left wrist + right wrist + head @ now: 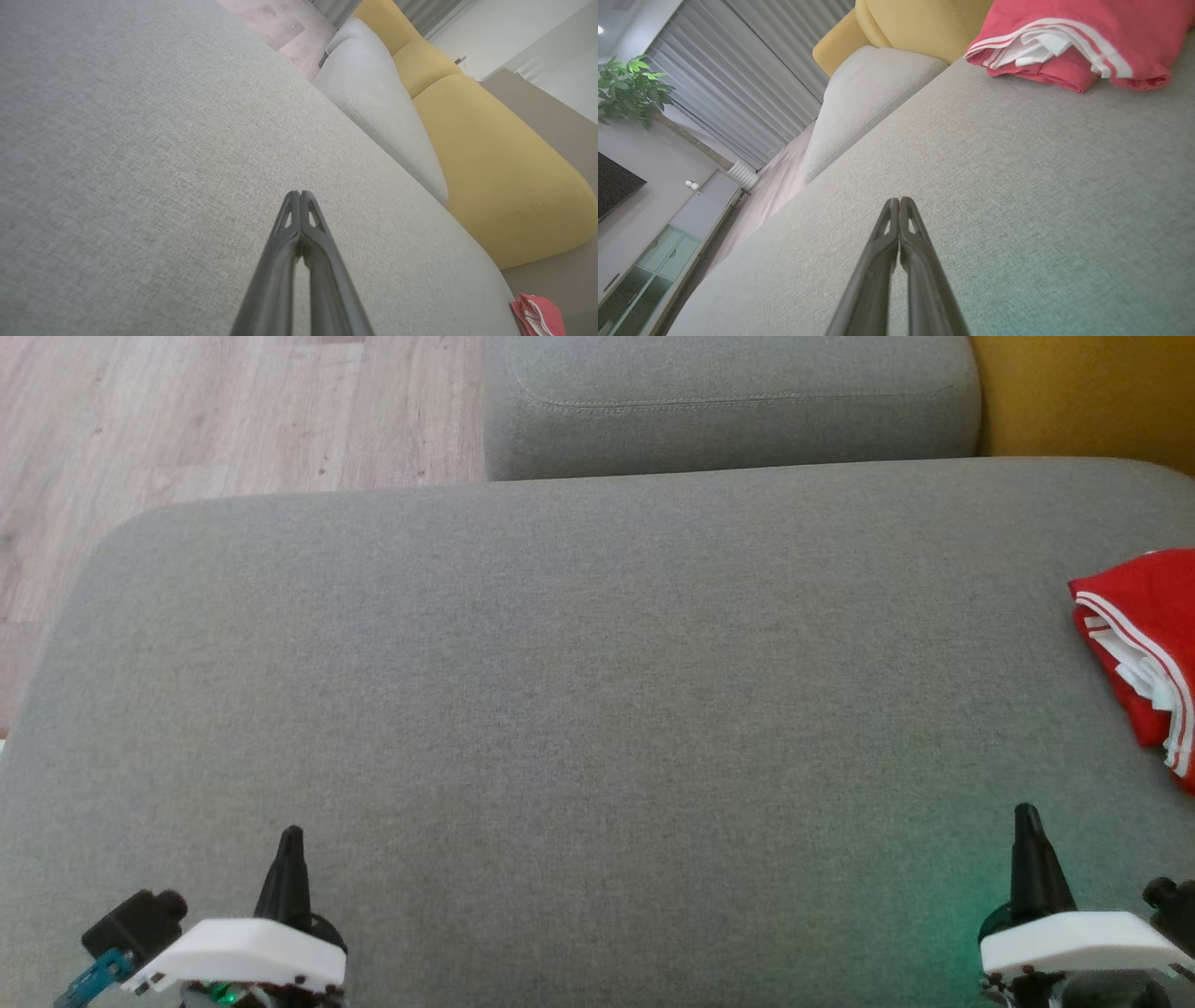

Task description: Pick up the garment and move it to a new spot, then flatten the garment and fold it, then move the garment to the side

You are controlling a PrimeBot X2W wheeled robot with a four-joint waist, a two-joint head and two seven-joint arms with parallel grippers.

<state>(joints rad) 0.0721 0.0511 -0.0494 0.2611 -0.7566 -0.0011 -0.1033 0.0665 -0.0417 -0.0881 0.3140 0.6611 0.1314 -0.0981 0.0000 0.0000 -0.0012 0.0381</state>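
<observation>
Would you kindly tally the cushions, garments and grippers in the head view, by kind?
Grey cushions: 2, large grey cushion and small grey cushion
Yellow cushion: 1
Red garment: 1
Grippers: 2, left gripper and right gripper
Total: 6

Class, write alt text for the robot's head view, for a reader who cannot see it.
A folded red garment with white stripes lies at the right edge of a grey sofa cushion. The left claw and right claw, both shut and empty, sit at the lower corners; wooden floor shows beyond.
</observation>
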